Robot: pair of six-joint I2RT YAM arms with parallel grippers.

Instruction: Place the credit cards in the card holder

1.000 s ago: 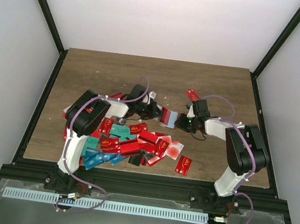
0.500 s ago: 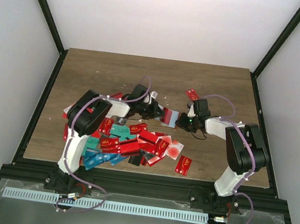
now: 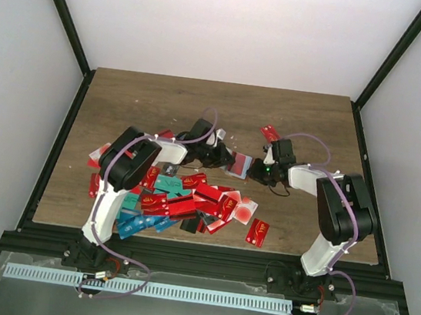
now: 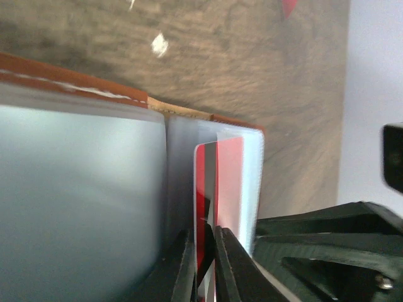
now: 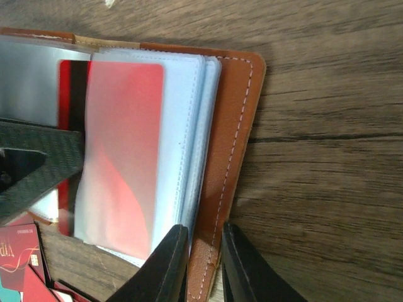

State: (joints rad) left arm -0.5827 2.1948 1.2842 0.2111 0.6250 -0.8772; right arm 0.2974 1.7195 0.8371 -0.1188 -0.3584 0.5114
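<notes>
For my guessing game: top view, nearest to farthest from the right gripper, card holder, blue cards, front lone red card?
1. card holder, held by the right gripper, mid-table.
2. lone red card, front, right side.
3. blue cards, front left.

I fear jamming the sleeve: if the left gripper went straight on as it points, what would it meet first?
Likely the clear sleeve of the card holder: the left gripper pinches a red card partly inside it, so the sleeve's mouth comes first. Depth is unclear.
</notes>
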